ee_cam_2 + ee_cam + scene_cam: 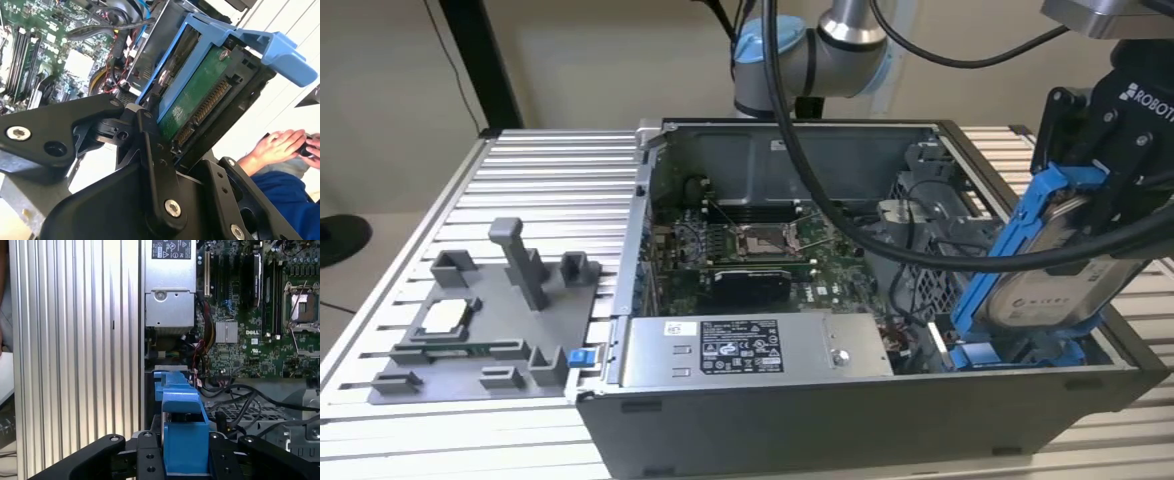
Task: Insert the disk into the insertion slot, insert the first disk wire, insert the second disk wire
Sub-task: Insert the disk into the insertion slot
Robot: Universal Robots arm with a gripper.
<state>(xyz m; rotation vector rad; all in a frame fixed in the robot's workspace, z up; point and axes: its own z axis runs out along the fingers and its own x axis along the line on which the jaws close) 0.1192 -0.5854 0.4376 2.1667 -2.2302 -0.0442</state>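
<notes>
Hand [1101, 185] clamped on the disk [1047, 290], which is held tilted with its lower edge at the insertion slot [1014, 352], close inside the case wall [1125, 345]. Cables [921, 255] crowd alongside. The print on the disk's pale label is unreadable.

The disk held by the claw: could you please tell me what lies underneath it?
Beneath the tilted disk, gripped by the claw, sits the insertion slot: blue rails and perforated grey metal. The disk's lower end hides the slot's floor, so contact cannot be judged.
</notes>
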